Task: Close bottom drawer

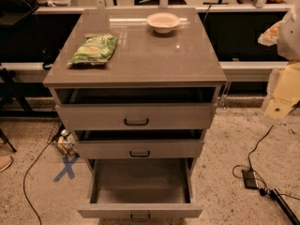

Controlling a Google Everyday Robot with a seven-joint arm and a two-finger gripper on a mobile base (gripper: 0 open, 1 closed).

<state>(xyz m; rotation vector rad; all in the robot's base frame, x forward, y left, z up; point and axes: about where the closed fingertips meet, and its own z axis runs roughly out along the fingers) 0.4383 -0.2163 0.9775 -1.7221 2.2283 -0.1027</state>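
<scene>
The bottom drawer (140, 211) of the grey-taupe cabinet (136, 60) is pulled far out toward me, its inside bare, with its small black handle (140, 218) at the frame's lower edge. The middle drawer (139, 149) and the top drawer (136, 117) each stand a little way out. My gripper (282, 95), a pale yellowish shape, hangs at the right edge of the view, level with the top drawer. It is well to the right of the cabinet and touches nothing.
A green snack bag (93, 49) and a white bowl (163, 21) lie on the cabinet top. Cables and a black power adapter (250, 178) lie on the floor to the right. A blue tape cross (67, 167) and small bottles (65, 142) are on the left.
</scene>
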